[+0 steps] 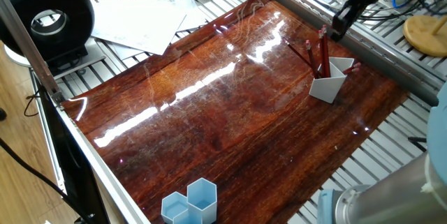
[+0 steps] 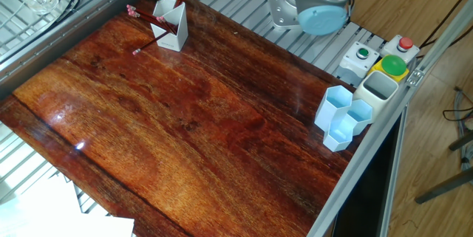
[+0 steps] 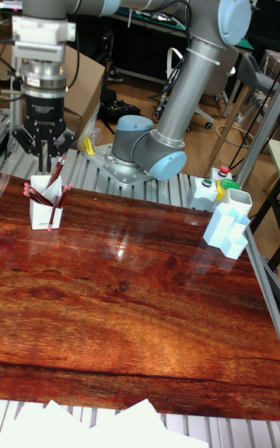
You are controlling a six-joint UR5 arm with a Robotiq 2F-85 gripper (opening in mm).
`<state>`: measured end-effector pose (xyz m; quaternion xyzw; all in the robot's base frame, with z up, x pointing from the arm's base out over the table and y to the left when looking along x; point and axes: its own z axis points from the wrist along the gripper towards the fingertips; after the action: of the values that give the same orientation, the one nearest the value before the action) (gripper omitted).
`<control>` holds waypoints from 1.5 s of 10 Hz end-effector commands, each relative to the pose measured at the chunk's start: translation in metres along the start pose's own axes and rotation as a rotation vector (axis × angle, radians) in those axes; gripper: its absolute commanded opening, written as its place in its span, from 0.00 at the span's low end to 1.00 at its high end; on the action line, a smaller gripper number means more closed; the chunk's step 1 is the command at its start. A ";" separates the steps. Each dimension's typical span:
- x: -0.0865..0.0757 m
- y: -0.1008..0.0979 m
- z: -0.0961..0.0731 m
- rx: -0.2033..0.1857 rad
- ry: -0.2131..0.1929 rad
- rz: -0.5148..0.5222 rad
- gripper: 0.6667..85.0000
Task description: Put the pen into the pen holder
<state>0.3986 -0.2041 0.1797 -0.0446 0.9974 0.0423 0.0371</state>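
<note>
The robot arm's black two-finger pincer (image 3: 50, 159) hangs directly above the small white angular plastic pen holder (image 3: 45, 203) at the far edge of the glossy red-brown wooden bench (image 3: 132, 300), its fingers slightly parted and gripping nothing. A dark red pen (image 1: 324, 51) stands tilted inside the holder, among other red pens leaning over its rim.

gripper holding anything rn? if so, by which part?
Nothing held. The gripper is open above the pen holder; the pen stands in it, free of the fingers.
</note>
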 end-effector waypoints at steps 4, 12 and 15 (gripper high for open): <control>0.017 -0.025 -0.020 0.118 0.102 -0.014 0.00; 0.001 -0.010 -0.018 0.055 0.041 -0.144 0.00; 0.001 0.006 -0.017 -0.006 0.037 -0.148 0.00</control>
<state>0.3952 -0.2114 0.1950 -0.1130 0.9933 0.0190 0.0166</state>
